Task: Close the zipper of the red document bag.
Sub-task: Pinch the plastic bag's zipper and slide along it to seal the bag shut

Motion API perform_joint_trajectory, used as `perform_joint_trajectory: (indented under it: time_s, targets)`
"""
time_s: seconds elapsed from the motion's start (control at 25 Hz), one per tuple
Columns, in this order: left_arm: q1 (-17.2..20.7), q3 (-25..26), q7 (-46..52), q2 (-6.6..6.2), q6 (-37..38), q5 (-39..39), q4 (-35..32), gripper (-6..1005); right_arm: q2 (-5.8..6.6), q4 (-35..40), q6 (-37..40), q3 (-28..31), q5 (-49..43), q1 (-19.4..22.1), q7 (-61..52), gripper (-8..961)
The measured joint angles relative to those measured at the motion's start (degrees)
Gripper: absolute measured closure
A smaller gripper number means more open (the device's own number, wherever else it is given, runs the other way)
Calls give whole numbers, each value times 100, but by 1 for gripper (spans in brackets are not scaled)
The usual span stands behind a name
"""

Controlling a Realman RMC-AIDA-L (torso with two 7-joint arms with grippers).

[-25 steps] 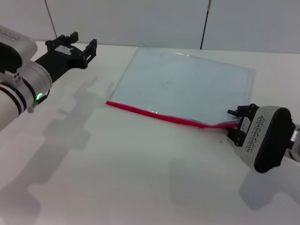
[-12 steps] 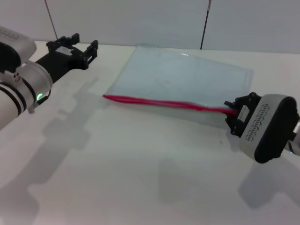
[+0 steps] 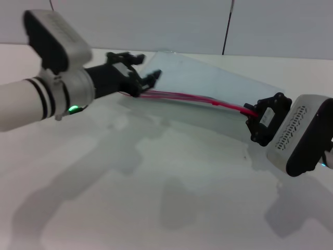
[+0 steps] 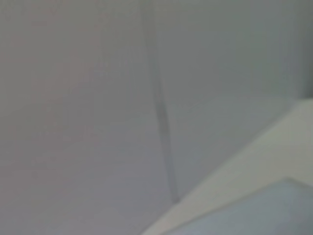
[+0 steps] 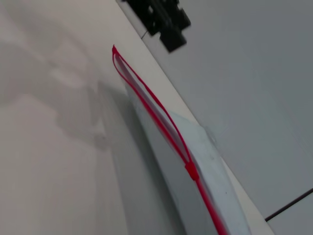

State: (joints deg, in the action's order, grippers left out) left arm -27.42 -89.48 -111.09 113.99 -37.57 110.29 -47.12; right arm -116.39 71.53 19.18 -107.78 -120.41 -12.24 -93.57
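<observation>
The red document bag (image 3: pixel 208 86) is a translucent pale blue pouch lying at the back of the white table, its near long edge raised off the surface. Along that edge runs the zipper (image 3: pixel 197 99), its two red strands parted in the right wrist view, with the slider (image 5: pixel 191 171) partway along. My right gripper (image 3: pixel 253 117) is shut on the zipper's right end and holds it up. Over the zipper's left end hovers my left gripper (image 3: pixel 145 70), open, with nothing between its fingers. A corner of the bag (image 4: pixel 279 210) shows in the left wrist view.
The white table (image 3: pixel 156 187) stretches bare in front of the bag. A grey panelled wall (image 3: pixel 156 21) with dark seams stands right behind the table's back edge. From the right wrist view the left gripper (image 5: pixel 161 17) appears beyond the zipper's far end.
My left arm has swung right from the table's left corner to the zipper's left end. The right gripper has lifted the bag's red edge higher.
</observation>
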Motion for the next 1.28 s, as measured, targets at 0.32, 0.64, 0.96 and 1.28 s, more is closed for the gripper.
perform_joint_trajectory:
  time_s: [0.32, 0.64, 0.96, 1.28]
  targets:
    - [-120, 0, 548, 119, -771, -1676, -681, 449, 16, 3, 321, 44, 0, -180, -232, 897]
    - [-231, -192, 364, 221, -860, -2174, -734, 449, 14, 11, 445, 70, 0, -225, -319, 904]
    - [-210, -343, -154, 214, -871, -2192, -723, 449, 20, 72, 540, 93, 0, -226, -405, 904]
    - [-250, -780, -404, 228, -522, -2495, -784, 450, 20, 72, 728, 296, 0, -243, -421, 904]
